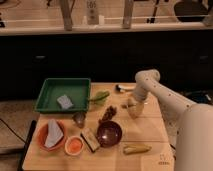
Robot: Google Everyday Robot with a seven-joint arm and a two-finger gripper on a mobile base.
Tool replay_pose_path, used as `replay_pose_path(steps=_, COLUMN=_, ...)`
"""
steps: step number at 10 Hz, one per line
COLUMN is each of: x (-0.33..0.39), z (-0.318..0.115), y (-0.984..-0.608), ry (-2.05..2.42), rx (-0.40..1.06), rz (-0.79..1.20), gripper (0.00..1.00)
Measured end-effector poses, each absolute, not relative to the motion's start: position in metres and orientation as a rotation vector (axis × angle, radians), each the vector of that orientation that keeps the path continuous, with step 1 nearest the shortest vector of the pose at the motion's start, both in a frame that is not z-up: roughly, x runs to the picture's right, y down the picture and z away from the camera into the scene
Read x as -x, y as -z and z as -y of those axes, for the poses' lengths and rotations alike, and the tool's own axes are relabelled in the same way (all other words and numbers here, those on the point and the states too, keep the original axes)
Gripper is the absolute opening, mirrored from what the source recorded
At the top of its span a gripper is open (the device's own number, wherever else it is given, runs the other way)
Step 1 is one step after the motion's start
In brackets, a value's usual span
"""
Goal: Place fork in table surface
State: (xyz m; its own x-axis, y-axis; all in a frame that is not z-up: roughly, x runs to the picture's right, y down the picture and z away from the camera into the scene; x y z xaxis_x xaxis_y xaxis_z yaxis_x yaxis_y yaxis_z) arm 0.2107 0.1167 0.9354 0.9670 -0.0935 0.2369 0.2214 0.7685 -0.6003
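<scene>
The table surface point(150, 127) is a pale wooden top with a small dark logo point(162, 161) near its front right corner. My gripper point(131, 109) hangs on the white arm point(150, 85) that reaches in from the right. It is low over the table's right middle, just right of a dark brown lump point(108, 113). The fork does not show; it may be hidden in or under the gripper. A utensil with a black head and white handle point(123, 88) lies behind the gripper near the back edge.
A green tray point(50, 102) with a grey sponge point(65, 102) stands at the back left. Also on the table: a green item point(100, 96), a small cup point(80, 119), a dark red bowl point(109, 132), two orange dishes point(74, 145), a yellow-green fruit point(136, 148).
</scene>
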Motion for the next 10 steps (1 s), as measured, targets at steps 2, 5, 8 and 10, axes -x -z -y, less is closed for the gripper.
replay_pose_path(steps=2, x=-0.216, z=-0.1213, y=-0.9397, ry=0.165, rx=0.689, rz=0.19, gripper=0.57)
replay_pose_path(steps=5, x=-0.2147, z=-0.1188, y=-0.9396, ry=0.166, rx=0.686, rz=0.193, gripper=0.27)
replay_pose_path(steps=8, x=-0.2152, z=-0.1169, y=-0.9361, ry=0.171, rx=0.691, rz=0.19, gripper=0.01)
replay_pose_path(steps=10, x=-0.2154, z=-0.1196, y=-0.9365, ry=0.173, rx=0.695, rz=0.192, gripper=0.0)
